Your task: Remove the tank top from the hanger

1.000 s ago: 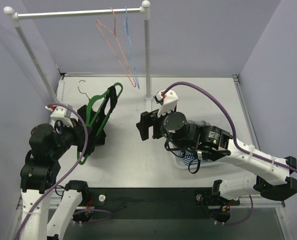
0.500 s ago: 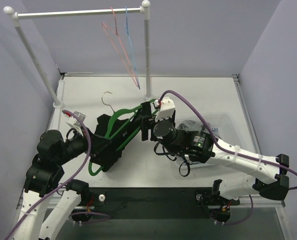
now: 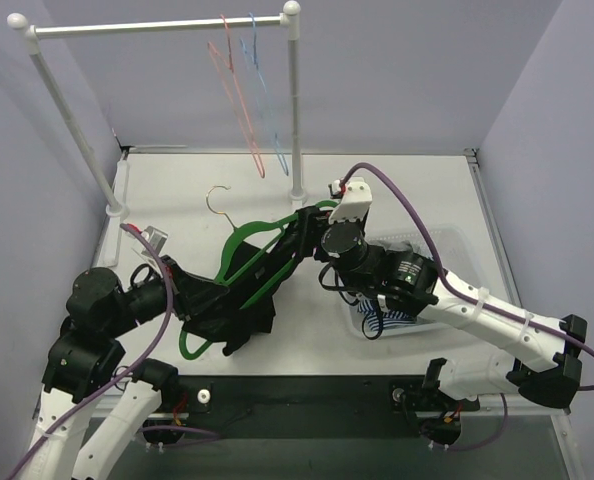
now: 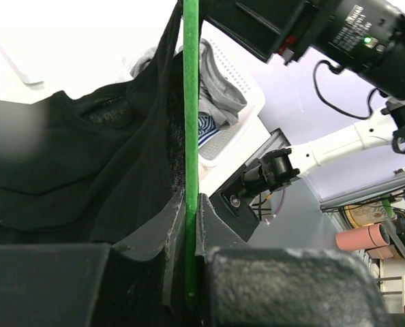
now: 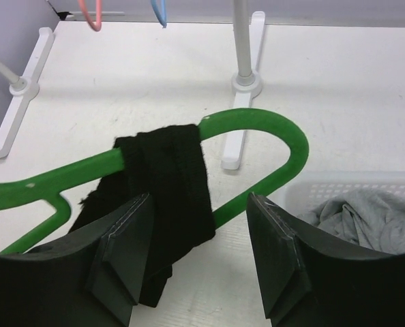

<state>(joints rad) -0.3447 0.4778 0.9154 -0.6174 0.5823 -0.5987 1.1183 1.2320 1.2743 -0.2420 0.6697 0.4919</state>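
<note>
White tabletop (image 3: 407, 190), lilac walls. L gripper (image 4: 191, 218) clamped tight on green hanger (image 4: 191, 102) bar; black tank top (image 4: 86, 157) hangs left of jaws, draped off bar. R gripper (image 5: 199, 231) jaws apart, straddling strap looped over hanger arm; right finger (image 5: 277, 252) clear of it. White basket (image 5: 346, 184) w/ grey cloth (image 5: 359, 218) just right of R jaws.

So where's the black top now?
In the top view the black tank top hangs on the green hanger, left of centre, between the left gripper clamping the hanger and the right gripper at its strap.
</note>
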